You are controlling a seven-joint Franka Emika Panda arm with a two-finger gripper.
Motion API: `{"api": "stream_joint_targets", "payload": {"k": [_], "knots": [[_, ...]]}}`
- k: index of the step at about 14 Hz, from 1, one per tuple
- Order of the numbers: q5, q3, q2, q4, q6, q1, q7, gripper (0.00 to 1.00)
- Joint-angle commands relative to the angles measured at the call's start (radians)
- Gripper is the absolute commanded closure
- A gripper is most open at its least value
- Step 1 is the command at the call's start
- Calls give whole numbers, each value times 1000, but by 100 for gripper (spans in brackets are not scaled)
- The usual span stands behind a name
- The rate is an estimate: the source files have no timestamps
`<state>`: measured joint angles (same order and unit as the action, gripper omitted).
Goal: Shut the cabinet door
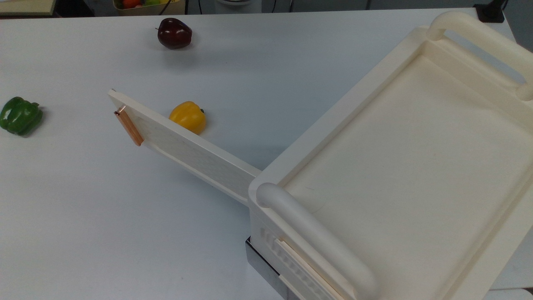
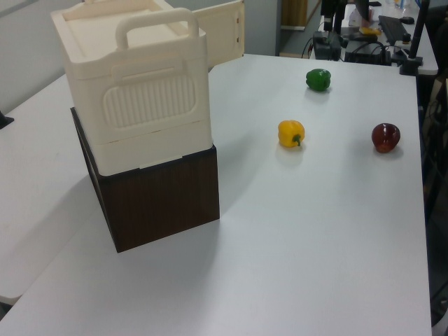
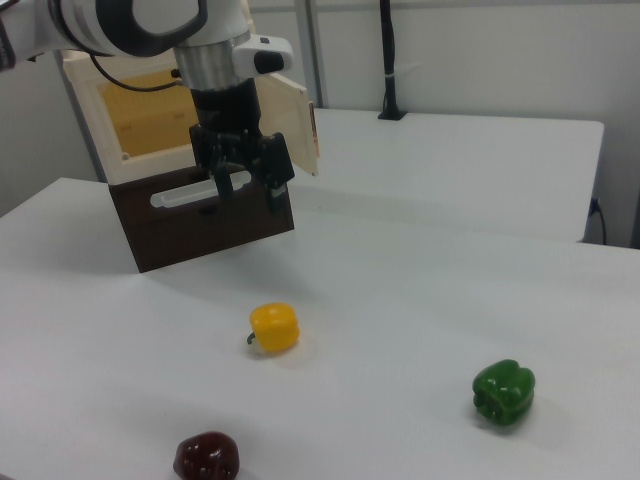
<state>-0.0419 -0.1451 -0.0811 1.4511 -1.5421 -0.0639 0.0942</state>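
Cabinet door [image 1: 183,146] stands swung wide open off the cream cabinet [image 1: 408,166], copper handle [image 1: 128,126] at its far edge. My end effector [image 3: 243,189] hangs in front of the cabinet in the right view, fingers spread, holding nothing. On the tabletop [image 1: 104,216]: yellow pepper [image 1: 188,117] just behind the door, green pepper [image 1: 20,116] and dark red apple [image 1: 174,33] well apart.
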Motion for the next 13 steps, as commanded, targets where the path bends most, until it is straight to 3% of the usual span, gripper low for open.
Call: {"api": "stream_joint_targets", "payload": {"k": [1, 5, 11, 13], "knots": [[-7, -10, 20, 8, 14, 9, -19, 0], [31, -13, 21, 9, 14, 9, -2, 0], [31, -11, 18, 8, 54, 10, 41, 0], [36, -11, 21, 8, 78, 7, 83, 23]]}}
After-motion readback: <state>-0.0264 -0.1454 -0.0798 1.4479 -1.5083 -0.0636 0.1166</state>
